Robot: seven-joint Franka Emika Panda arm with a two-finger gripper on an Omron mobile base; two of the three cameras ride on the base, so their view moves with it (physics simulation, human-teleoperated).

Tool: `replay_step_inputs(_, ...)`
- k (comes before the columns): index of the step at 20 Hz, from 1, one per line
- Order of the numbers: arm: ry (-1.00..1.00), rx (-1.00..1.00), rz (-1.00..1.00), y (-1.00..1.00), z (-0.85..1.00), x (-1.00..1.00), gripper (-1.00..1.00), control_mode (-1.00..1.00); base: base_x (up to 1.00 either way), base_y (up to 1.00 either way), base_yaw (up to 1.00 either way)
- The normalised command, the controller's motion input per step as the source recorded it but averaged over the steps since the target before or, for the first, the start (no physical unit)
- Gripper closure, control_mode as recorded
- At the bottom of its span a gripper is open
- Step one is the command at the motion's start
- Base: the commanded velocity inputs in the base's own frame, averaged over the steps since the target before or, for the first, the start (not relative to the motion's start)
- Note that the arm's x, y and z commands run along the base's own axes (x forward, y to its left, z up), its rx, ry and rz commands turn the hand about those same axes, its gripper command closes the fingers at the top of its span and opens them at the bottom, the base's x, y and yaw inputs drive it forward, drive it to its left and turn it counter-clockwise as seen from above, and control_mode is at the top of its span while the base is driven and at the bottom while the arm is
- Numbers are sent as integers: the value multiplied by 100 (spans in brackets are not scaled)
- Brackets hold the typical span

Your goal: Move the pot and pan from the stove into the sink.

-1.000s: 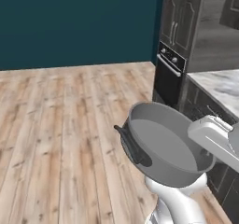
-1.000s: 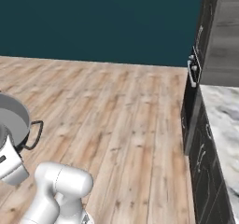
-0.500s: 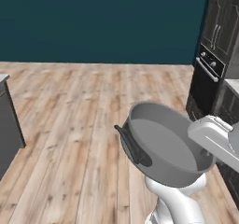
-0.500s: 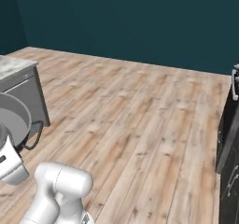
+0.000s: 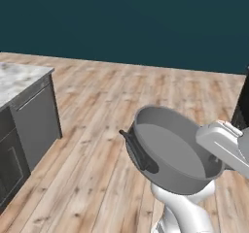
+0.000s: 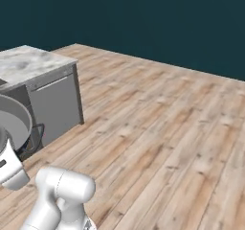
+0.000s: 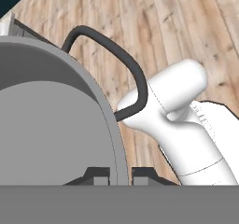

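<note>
The tool [image 7: 120,174] is clamped on the rim of the pot [image 7: 51,125]: in the hand view its two dark tips rise at the bottom edge, one on either side of the thin grey wall, pressed close against it. The pot's inside spreads away from the tool to the left of that view, and a dark loop handle [image 7: 116,59] arches off the outer wall just past the grip. In the left base view the pot [image 5: 170,154] hangs in the air, clear of the floor [image 5: 97,144], tilted so that its open mouth faces the camera, with the white arm [image 5: 223,144] meeting its right edge and a black handle [image 5: 138,152] jutting from its left side; it sits straight over the robot's white body. In the right base view a slice of the pot [image 6: 14,123] shows at the left edge, beside the arm. Farther off, a grey cabinet under a marble table [image 5: 19,81] stands at the left, well apart from the pot. Beyond it the plank floor runs to a dark teal wall [image 5: 126,18].
</note>
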Motion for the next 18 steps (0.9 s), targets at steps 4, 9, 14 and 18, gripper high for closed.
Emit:
replay_step_inputs(4,0,0,0,0,0,0,100,100,0,0,41)
replay_step_inputs(9,0,0,0,0,0,0,100,100,0,0,41)
replay_step_inputs(14,0,0,0,0,0,0,100,100,0,0,42)
replay_step_inputs(18,0,0,0,0,0,0,100,100,0,0,42)
